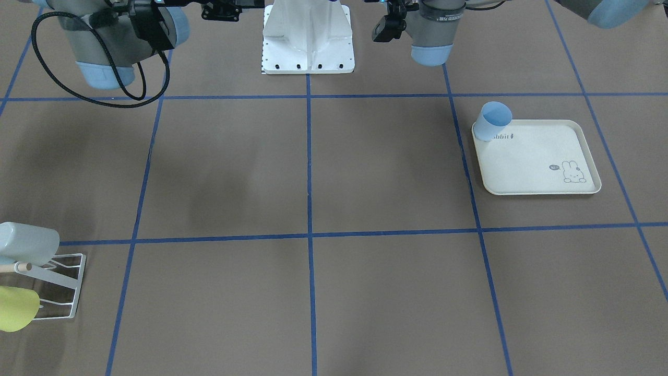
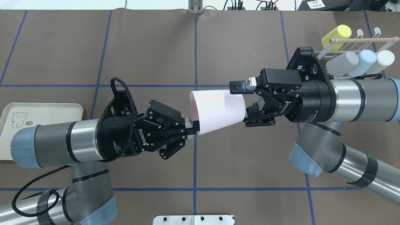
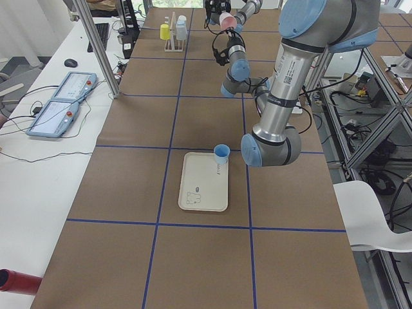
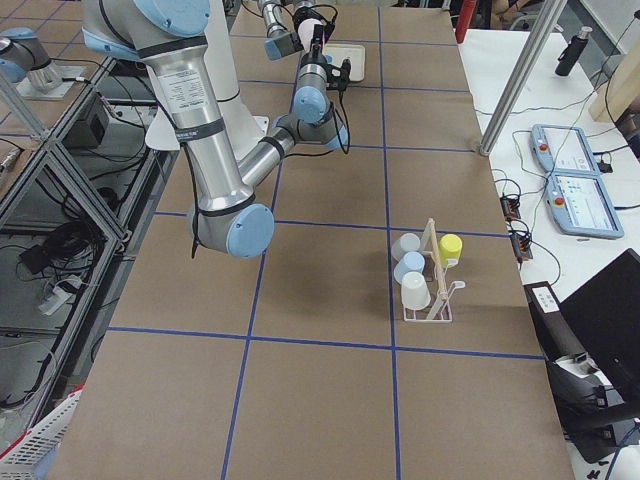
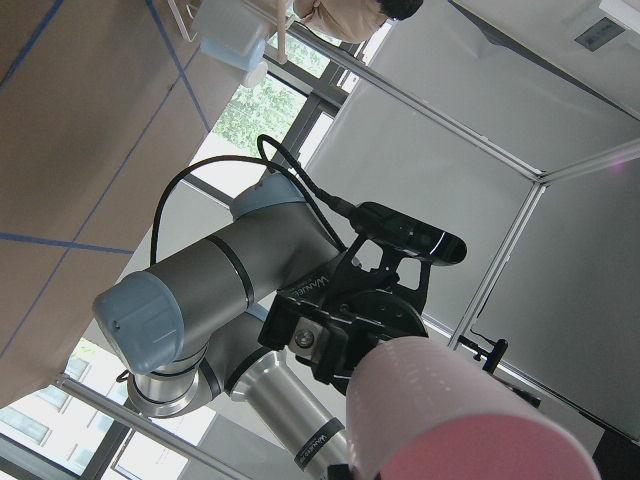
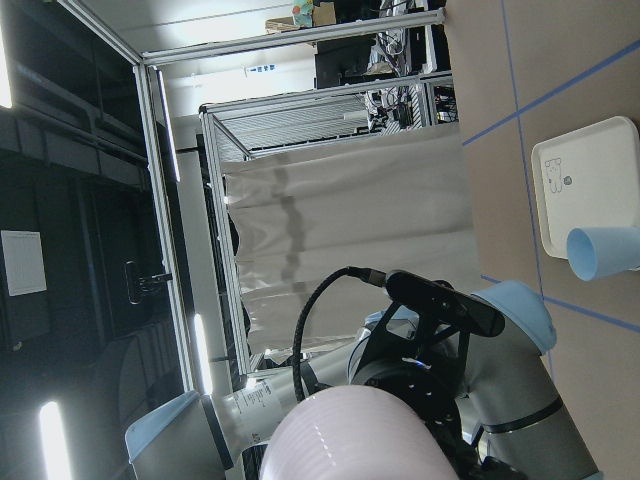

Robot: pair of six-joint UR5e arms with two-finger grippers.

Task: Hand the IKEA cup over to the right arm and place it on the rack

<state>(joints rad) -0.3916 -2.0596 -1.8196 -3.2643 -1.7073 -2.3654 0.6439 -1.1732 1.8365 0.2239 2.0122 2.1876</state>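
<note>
Left gripper (image 2: 192, 128) body: white "ROBOTIQ"; collar behind it: "Gripper", rest of line hidden.
Right gripper (image 2: 243, 101) body: "ROBOTIQ", then "2F"; further print too small.
Cream tray (image 1: 532, 156): "abbit", first letter hidden behind blue cup (image 1: 493, 121); speech bubble (image 1: 554, 167) beside rabbit drawing (image 1: 574, 172) appears to read "hi".

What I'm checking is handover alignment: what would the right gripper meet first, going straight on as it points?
The pink cup: its narrow base sits between the right gripper's jaws, with the left gripper beyond it.
</note>
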